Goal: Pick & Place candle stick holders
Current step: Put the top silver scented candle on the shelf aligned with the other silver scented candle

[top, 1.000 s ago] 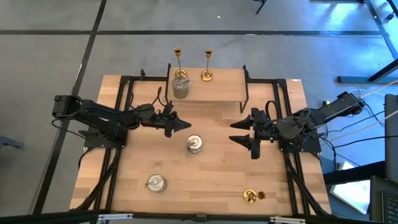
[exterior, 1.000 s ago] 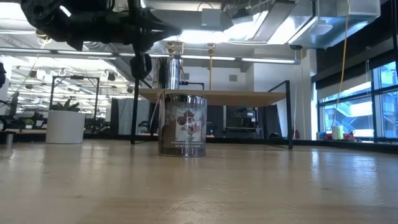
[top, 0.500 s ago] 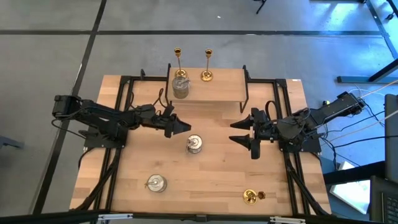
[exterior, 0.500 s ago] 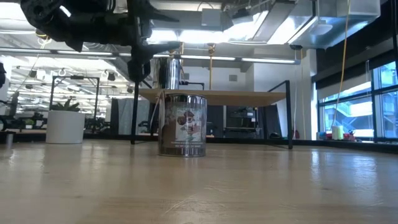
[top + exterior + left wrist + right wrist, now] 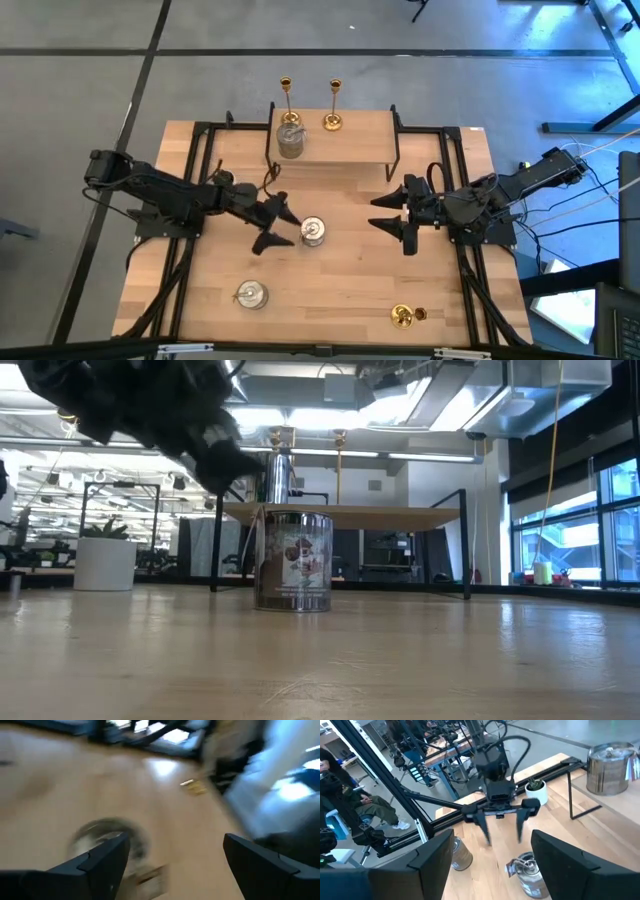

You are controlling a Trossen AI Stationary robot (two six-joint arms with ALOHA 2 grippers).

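Your left gripper (image 5: 277, 226) has swung down from mid-frame toward the glass holder (image 5: 313, 232) at the centre of the surface (image 5: 350, 290), and its fingers (image 5: 107, 857) have gone from clenched to spread wide. In the high view it now sits just left of that holder, one finger above-left, the other below-left; nothing between them yet. The left wrist view is smeared, but the holder shows low-left in frame, ahead of the spread fingers. So: approach for a grasp, not a grasp.

Right gripper (image 5: 398, 223) hasn't moved, parked right of centre, fingers apart and empty.

Where the holders are, high view:
- shelf (image 5: 350, 150), top centre: second glass holder (image 5: 290, 141) at its left end, two brass holders on the far edge, one at upper left (image 5: 287, 88), one just right of it (image 5: 333, 118)
- third glass holder (image 5: 250, 295) at lower left of the surface
- last brass holder (image 5: 403, 317) standing upright at lower right

Three placed, three to go, by my read. Next you need the fingers to straddle the centre holder before closing. It's round and glassy, so an off-centre pinch could squirt it sideways or tip it.
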